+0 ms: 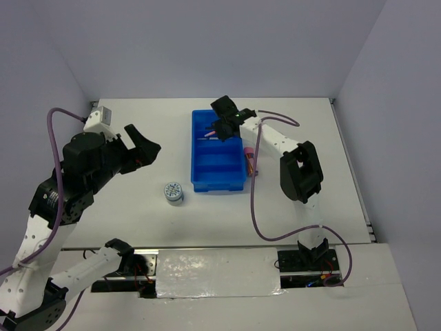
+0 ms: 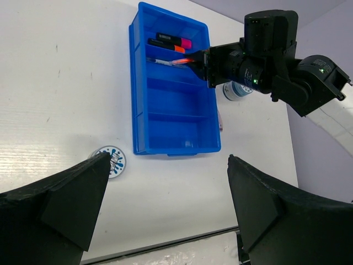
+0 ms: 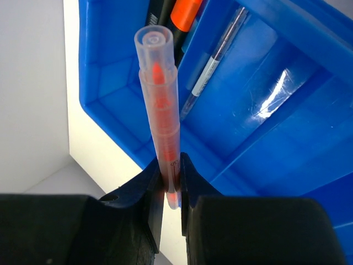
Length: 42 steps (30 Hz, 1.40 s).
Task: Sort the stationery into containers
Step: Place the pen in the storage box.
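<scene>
Right gripper (image 3: 171, 185) pinched the thin orange pen (image 3: 162, 116) by one end, above the far half of the blue tray (image 3: 265, 110), close to the grey pen (image 3: 212, 66) lying inside. Left gripper (image 2: 169, 165) was spread wide and empty over the table, near a small lidded container (image 1: 173, 192). Likely risk: the end grip lets the pen swing or slip on release, so it straddles a divider or tips over the tray wall.

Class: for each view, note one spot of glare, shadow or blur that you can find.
Top external: the shiny strip at the near edge throws back patchy light. Left wrist: the left tool is a dark silhouette with little detail. Right wrist: white glare streaks the tray floor, while the orange pen stays sharp.
</scene>
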Motion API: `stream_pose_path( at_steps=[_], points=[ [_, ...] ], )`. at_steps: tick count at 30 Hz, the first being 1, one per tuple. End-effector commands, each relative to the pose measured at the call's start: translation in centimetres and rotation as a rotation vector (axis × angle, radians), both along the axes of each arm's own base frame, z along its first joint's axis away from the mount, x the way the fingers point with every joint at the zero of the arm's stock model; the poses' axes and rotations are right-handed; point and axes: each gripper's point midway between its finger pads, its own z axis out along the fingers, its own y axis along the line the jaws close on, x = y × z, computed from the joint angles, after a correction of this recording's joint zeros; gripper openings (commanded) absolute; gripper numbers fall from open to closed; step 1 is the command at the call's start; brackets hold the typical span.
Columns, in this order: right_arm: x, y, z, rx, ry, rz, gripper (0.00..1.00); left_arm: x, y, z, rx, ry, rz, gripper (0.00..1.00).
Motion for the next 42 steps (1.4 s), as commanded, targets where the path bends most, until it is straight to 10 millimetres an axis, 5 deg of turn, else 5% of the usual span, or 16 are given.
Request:
stream_pose_path(
  at_steps=[1,30,42],
  points=[
    [0.7,0.1,1.1,0.037,-0.046,-0.022,0.0,-0.1,0.3,1.3,0.001,-0.039,0.003,0.99],
    [1.6,0.3,1.2,0.123,-0.055,-0.096,0.02,-1.8,1.4,0.7,-0.013,-0.04,0.027,0.99],
    [1.2,0.2,-0.3,0.117,-0.02,-0.169,0.05,-1.9,1.9,1.1,0.023,-0.058,0.03,0.99]
  ],
)
